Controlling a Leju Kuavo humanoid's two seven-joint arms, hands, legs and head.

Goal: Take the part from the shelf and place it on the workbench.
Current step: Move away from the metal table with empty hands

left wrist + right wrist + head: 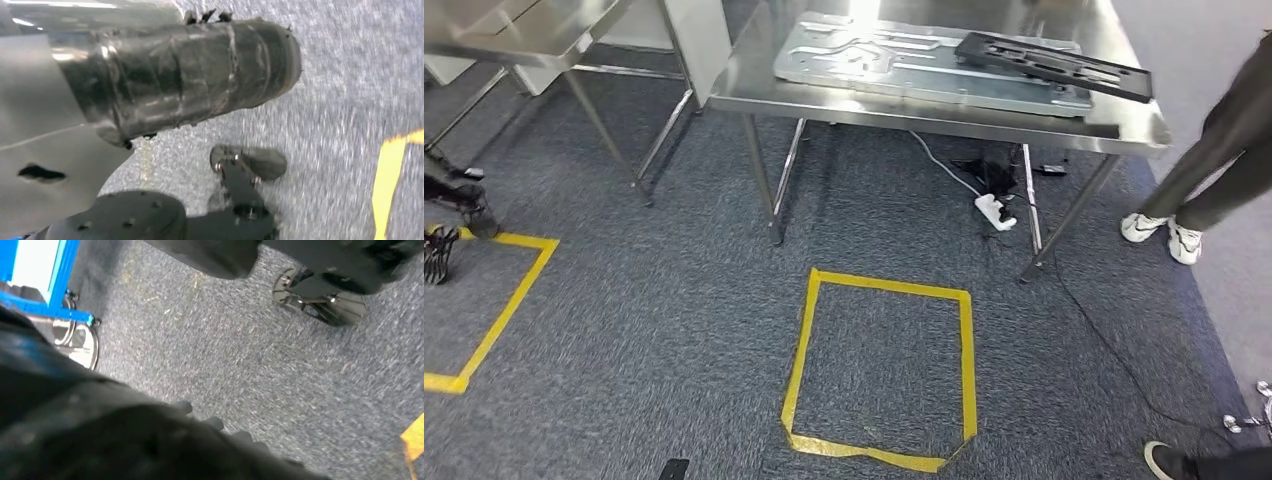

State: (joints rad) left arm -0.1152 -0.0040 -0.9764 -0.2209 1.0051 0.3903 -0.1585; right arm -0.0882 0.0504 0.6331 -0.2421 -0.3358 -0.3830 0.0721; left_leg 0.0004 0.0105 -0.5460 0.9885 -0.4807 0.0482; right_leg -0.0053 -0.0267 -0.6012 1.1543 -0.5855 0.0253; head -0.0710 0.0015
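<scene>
Workbench [1124, 125] of bare steel stands at the far side of the grey carpet [674, 330] in the head view. On its top lies a silver plate [904, 60], and the black part [1054, 65] rests flat across the plate's right end, reaching towards the workbench's right edge. No hand touches it.

Under the workbench a white power strip [996, 210] lies on the carpet with cables running from it. Before the workbench, on the near side, a yellow tape square [969, 350] is stuck to the carpet. Well to the left of the workbench is a second tape square [509, 300], and a second steel table [524, 35] stands to the left of the workbench, apart from it. Just right of the workbench stands a person in dark trousers and white shoes [1142, 228].

In the left wrist view the left hand [175, 75] hangs over the carpet, its dark ribbed cover blurred. A few fingertips [206, 15] peep past it, and I cannot tell how the fingers lie. In the right wrist view the right hand [100, 440] is a dark blur over the carpet. Its fingertips [215, 423] show at the edge, and their spread I cannot tell either.
</scene>
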